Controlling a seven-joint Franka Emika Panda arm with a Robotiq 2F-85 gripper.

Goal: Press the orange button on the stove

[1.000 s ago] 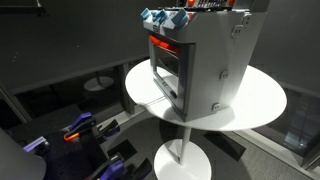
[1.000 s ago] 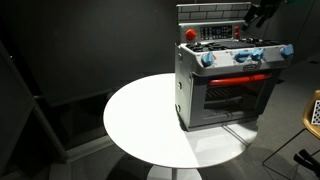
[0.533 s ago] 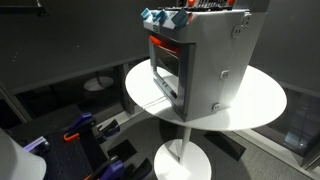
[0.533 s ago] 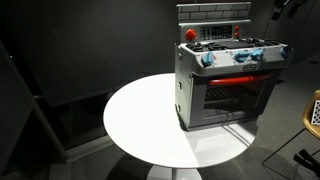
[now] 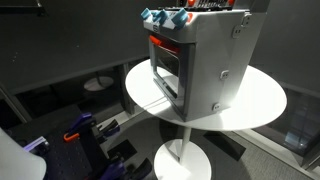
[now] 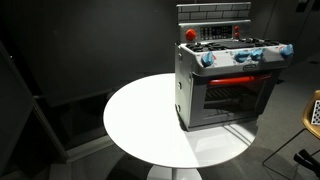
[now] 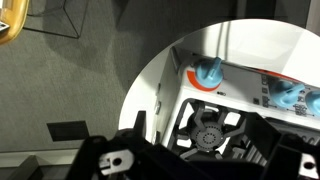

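The grey toy stove [image 6: 228, 88] stands on a round white table [image 6: 140, 120] and shows in both exterior views [image 5: 215, 60]. It has blue knobs [image 6: 207, 58], an orange-red strip above the oven door, and a round orange-red button [image 6: 190, 34] on its top left corner. My gripper [image 6: 303, 4] is only just visible at the top right edge, well above and beside the stove, apart from the button. In the wrist view my gripper [image 7: 195, 138] looks down on a black burner grate [image 7: 207, 128] and a blue knob [image 7: 208, 72]. Its fingers appear spread and empty.
The table edge [image 5: 140, 95] lies close to the stove's front. Below the table stand its white pedestal [image 5: 185, 150] and purple and orange objects [image 5: 80, 130] on the dark floor. A dark wall stands behind.
My gripper has moved up and away from above the stove's back right corner to the frame's top edge. The stove has not moved.
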